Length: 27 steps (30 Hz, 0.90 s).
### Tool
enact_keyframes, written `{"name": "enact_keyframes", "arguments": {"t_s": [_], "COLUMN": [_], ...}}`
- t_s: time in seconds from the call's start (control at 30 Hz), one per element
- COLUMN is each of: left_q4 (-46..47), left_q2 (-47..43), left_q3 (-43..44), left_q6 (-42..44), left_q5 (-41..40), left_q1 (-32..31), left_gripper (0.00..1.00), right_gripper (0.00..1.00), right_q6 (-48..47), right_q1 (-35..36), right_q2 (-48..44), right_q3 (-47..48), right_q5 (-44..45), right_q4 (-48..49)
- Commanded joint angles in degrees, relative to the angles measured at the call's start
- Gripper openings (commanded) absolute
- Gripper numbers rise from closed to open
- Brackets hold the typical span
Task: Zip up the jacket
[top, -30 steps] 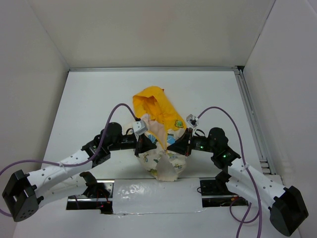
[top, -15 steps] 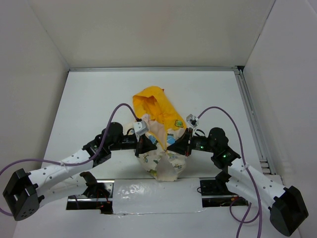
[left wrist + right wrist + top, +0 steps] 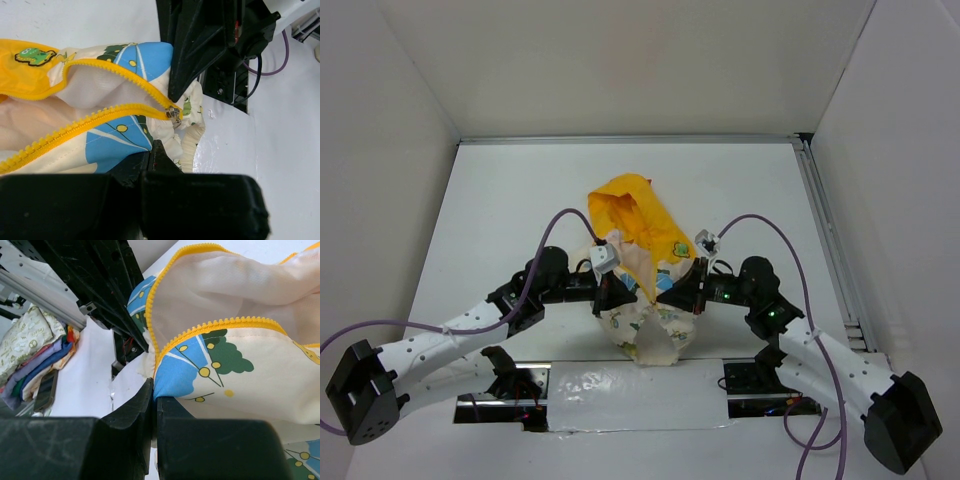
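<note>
Yellow zipper teeth run from the slider, low at the jacket's hem, toward the hood. I read left gripper and right gripper clamped on that hem mid-tabletop, slider between them.

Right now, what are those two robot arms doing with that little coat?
They are getting a small child's jacket ready to zip on the white table. The left fingers and the right fingers each pinch its bottom edge, one on either side of the yellow zipper. The zipper is open, its rows of teeth spread apart, and the slider sits at the bottom end.
</note>
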Motion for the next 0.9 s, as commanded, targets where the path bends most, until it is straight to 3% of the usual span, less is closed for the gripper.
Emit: {"name": "enact_keyframes", "arguments": {"t_s": [0.0, 0.2, 0.87], "left_q4": [3.51, 3.33, 4.03], "left_q2": [-0.10, 0.26, 1.13], "left_q3": [1.65, 2.09, 2.09], "left_q6": [1.37, 1.46, 1.81], "left_q5": [-2.05, -1.62, 0.32], "left_q1": [0.05, 0.05, 0.05], "left_gripper": [0.00, 0.00, 0.00], "right_gripper": [0.00, 0.00, 0.00], "right_q6": [-0.51, 0.37, 0.55], "right_q1": [-0.21, -0.21, -0.21], "right_q2": [-2.94, -5.93, -2.59], "right_q3": [0.63, -2.36, -0.26], "right_q5": [0.94, 2.62, -0.02], "right_q4": [-0.06, -1.38, 4.24]}}
